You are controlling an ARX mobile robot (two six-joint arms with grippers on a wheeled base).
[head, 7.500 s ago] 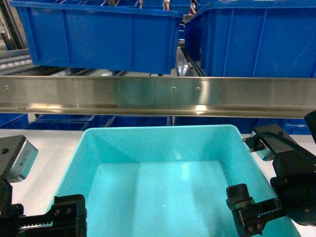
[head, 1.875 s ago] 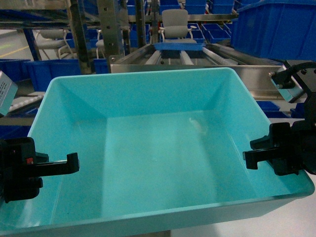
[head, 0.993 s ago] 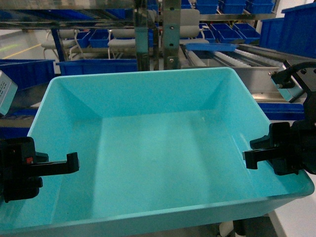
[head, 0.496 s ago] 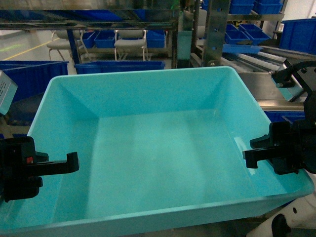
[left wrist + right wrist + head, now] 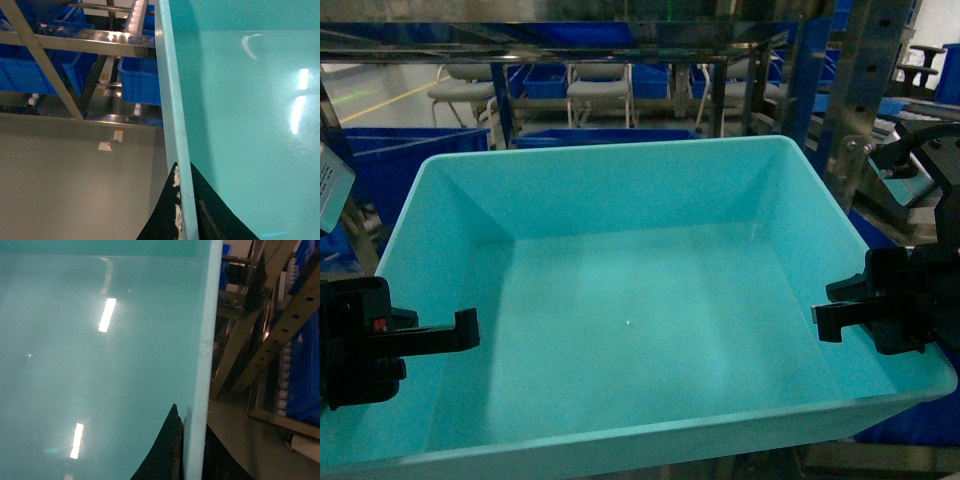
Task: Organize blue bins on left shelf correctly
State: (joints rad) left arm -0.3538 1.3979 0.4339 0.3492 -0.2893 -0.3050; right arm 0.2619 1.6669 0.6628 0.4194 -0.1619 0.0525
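Turquoise bin (image 5: 640,330) is held aloft in front of the steel shelf (image 5: 620,45), left rim clamped by left claw (image 5: 460,332), right rim clamped by right claw (image 5: 825,315).

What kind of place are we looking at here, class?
Probably a warehouse or factory storeroom: perforated stainless-steel racking with white roller tracks, many dark blue plastic bins on its tiers, and a bare grey concrete floor.

Steel shelf rack (image 5: 75,42) left of my left gripper (image 5: 181,215), dark blue bins (image 5: 141,80) on its rails
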